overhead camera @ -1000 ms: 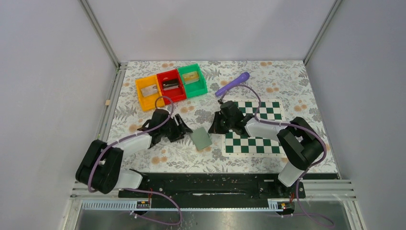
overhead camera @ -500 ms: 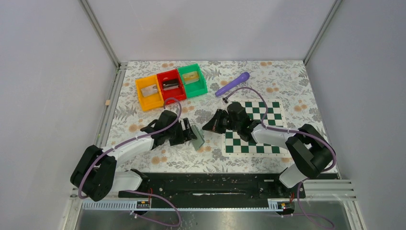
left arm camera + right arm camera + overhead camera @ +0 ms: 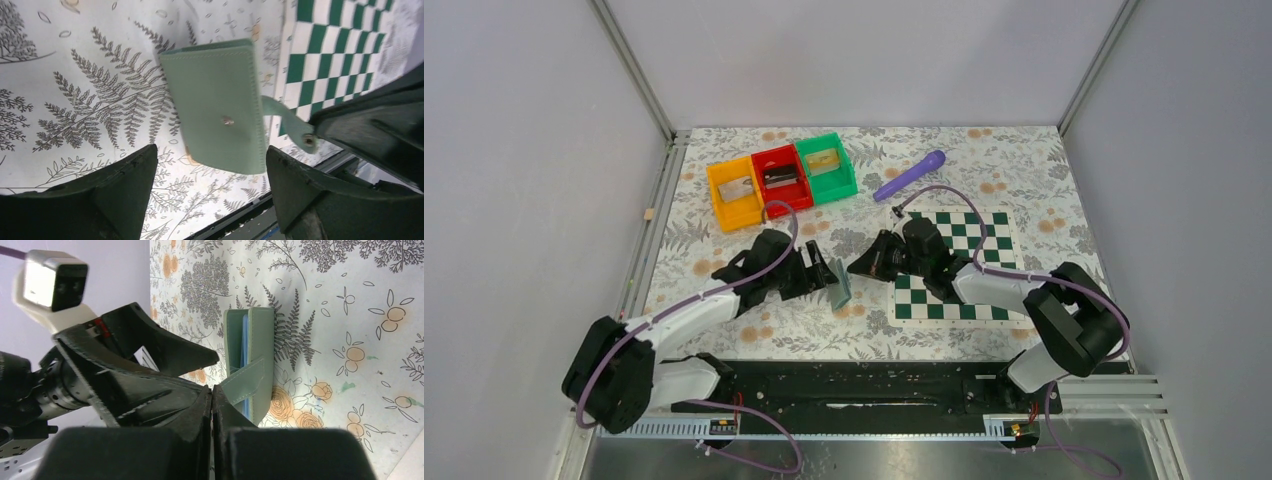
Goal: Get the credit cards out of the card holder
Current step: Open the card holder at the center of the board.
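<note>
Card holder [image 3: 840, 284] closed, standing on edge on floral counter [image 3: 1024, 170], just left of chessboard [image 3: 924, 305], between both arms. Left gripper [image 3: 211, 151] spread wide, one finger on either side of holder, neither touching it. Right gripper [image 3: 212, 395] closed tight, tips at free end of holder's snap strap [image 3: 245, 380]; can't tell whether strap is pinched. Blue inner lining shows along holder's edge in right wrist view.
</note>
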You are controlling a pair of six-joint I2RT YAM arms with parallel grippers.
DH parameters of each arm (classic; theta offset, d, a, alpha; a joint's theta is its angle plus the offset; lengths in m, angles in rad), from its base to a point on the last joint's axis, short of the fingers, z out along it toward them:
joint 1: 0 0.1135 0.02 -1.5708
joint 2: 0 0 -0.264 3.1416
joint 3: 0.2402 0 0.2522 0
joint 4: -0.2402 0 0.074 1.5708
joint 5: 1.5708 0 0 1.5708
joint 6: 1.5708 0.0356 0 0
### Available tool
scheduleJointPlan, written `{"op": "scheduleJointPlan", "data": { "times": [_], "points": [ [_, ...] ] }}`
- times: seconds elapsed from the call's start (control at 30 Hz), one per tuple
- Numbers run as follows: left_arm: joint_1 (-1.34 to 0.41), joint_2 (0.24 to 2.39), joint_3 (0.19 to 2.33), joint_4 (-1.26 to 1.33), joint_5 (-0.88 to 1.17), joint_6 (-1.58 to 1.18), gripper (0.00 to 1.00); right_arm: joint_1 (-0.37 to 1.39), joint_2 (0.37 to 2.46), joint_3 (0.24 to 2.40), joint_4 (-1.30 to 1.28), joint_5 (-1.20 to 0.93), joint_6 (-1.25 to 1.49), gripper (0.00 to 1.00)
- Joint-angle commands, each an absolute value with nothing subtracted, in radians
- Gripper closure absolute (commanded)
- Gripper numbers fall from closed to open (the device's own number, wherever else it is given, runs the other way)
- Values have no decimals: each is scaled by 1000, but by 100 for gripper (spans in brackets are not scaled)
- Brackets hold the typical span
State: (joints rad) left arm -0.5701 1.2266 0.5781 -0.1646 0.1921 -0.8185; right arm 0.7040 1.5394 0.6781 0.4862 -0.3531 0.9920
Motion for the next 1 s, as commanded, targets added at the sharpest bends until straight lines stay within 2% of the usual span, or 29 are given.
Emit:
{"op": "scheduleJointPlan", "data": {
  "times": [0.0,0.27,0.57,0.8,0.97],
  "points": [
    [-574,1103,573,-142,108,-845,21,711,1478,683,500,-355,979,100],
    [-575,1117,586,-165,99,-836,21,712,1467,685,481,-348,972,100],
    [-574,1071,596,-273,-36,-792,31,711,1486,639,449,-303,924,100],
    [-575,1088,581,-275,-41,-802,39,696,1534,608,446,-289,894,100],
    [-559,1093,568,-279,-55,-812,41,686,1564,601,405,-260,850,100]
  ]
}}
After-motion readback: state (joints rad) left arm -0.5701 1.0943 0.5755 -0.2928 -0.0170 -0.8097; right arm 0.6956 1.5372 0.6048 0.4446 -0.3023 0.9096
